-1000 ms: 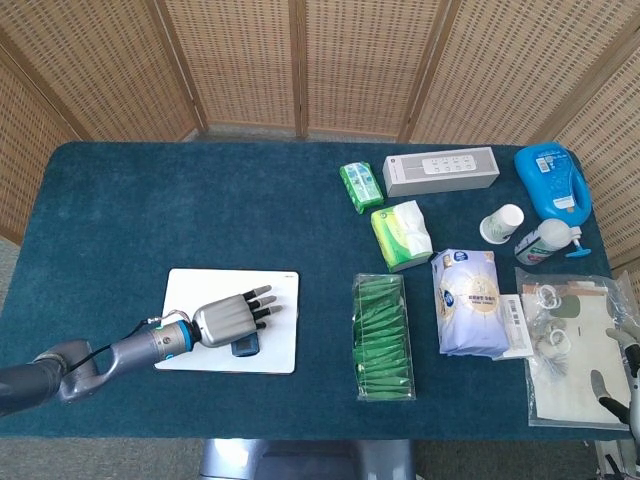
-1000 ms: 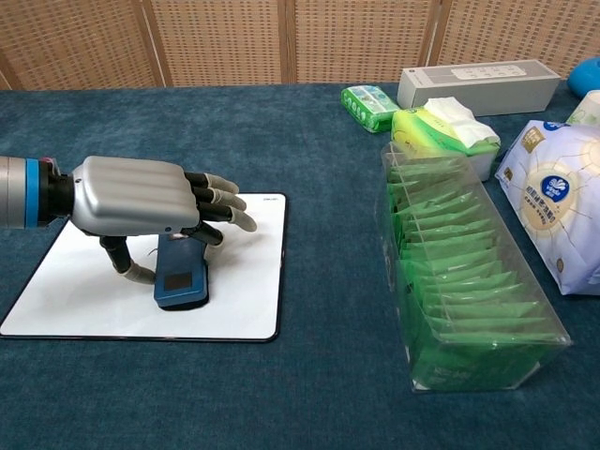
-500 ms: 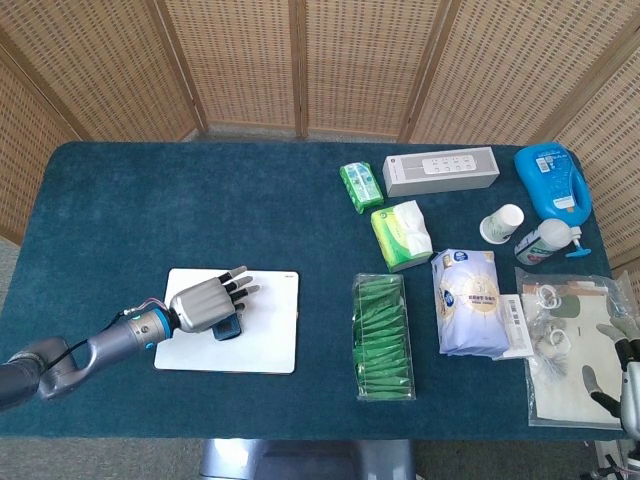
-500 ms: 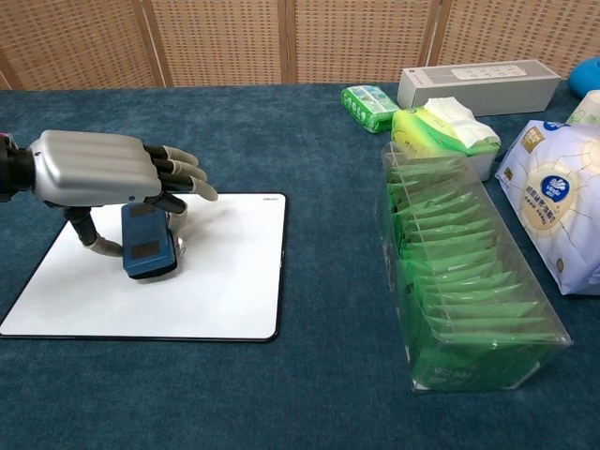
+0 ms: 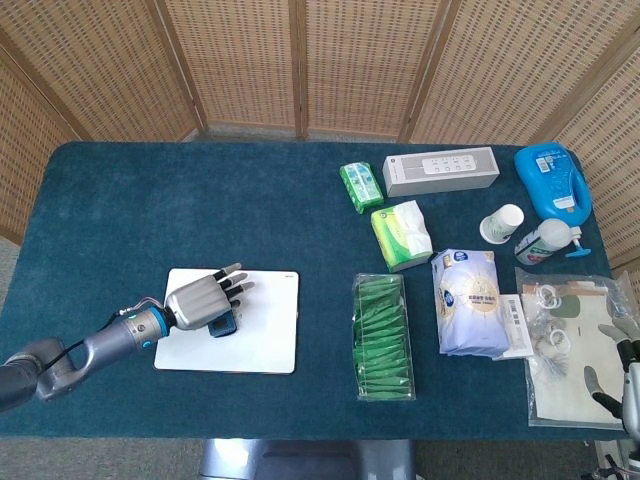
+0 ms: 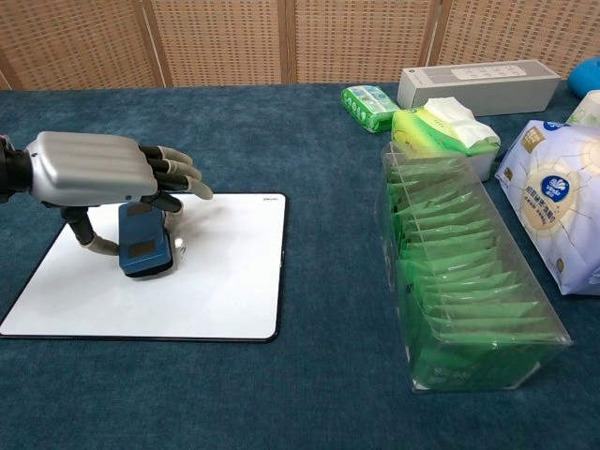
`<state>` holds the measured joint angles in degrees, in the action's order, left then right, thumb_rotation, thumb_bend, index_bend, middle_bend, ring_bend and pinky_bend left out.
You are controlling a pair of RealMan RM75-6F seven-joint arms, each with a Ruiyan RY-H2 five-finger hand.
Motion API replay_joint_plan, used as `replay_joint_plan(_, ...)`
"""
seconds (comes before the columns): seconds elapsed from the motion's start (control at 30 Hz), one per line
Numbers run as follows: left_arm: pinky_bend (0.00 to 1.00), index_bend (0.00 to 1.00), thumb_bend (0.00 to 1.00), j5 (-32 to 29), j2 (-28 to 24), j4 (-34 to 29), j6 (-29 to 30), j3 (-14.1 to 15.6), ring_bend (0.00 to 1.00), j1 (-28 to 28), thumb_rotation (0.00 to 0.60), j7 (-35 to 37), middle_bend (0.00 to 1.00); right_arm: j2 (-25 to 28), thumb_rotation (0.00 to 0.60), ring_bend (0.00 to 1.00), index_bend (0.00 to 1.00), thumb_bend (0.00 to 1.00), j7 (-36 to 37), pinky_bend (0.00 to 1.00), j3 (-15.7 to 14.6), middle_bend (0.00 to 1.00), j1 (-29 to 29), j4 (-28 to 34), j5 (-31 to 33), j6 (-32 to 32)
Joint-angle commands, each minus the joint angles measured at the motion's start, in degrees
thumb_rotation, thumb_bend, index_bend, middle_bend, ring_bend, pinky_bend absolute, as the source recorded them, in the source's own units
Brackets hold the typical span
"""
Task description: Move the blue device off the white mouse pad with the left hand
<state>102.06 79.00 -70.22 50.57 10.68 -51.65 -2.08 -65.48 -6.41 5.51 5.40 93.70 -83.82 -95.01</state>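
One small blue device (image 6: 145,238), one flat white mouse pad (image 6: 216,291), two green tissue packs (image 5: 361,186) (image 5: 401,235) lying beyond pad, one clear box of green sachets (image 5: 382,336).

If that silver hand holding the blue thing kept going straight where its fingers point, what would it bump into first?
Probably the clear box of green packets. The left hand, holding the blue device, points across the white mouse pad; only bare cloth lies between, though depth is uncertain.
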Motion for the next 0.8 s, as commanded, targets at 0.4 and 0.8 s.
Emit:
replay_joint_plan(0.4, 0.00, 0.65, 0.34, 1.1, 0.6, -1.7, 0.4, 0.4, 0.00, 0.1, 0.600, 0.2, 0.10, 0.1, 0.600, 0.12, 0.26, 0.31, 0.8, 0.25, -0.2, 0.23, 0.4, -0.4, 0.1, -0.2)
replay_joint_plan(0.8, 0.00, 0.66, 0.34, 1.4, 0.5, -2.4, -0.3, 0.4, 0.00, -0.2, 0.600, -0.8, 0.10, 0.2, 0.600, 0.12, 0.26, 0.31, 0.9, 0.25, -0.2, 0.23, 0.7, -0.3, 0.0, -0.5)
